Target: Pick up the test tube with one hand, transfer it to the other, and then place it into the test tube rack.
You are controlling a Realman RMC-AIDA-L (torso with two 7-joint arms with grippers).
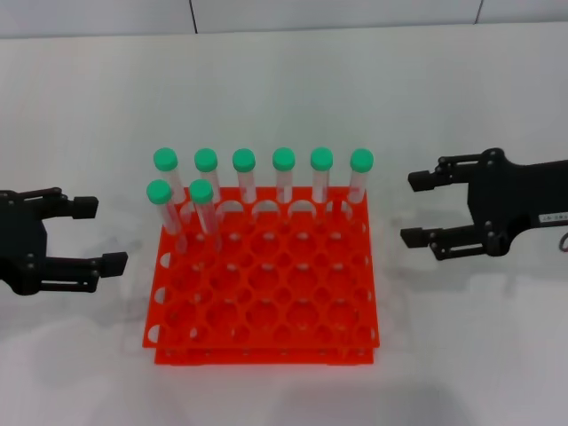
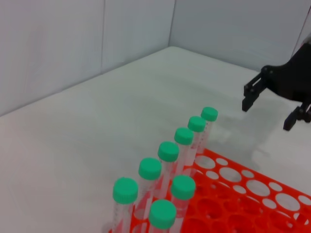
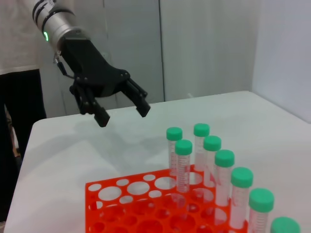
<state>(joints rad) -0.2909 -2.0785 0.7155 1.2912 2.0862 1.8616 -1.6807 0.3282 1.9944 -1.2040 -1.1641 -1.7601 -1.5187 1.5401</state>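
A white table (image 1: 284,80) is carrying a bright orange-red two-tier plastic rack (image 1: 266,302) with a grid of round holes, sitting in the middle between the two arms. Eight clear plastic test tubes with round green caps (image 1: 245,177) are standing upright in it: six along the far row and two in the next row at the robot's left end.

The left gripper (image 1: 99,232), black and two-fingered, is hovering left of the rack with its fingers spread and holding nothing. The right gripper (image 1: 422,209), black with a small white label, is hovering to the right, slightly less spread and empty.

Only the right wrist view is showing the silver arm (image 3: 54,22) with its green light behind the left gripper (image 3: 122,109). The left wrist view is catching the right gripper (image 2: 268,109) beyond the tubes (image 2: 167,160).
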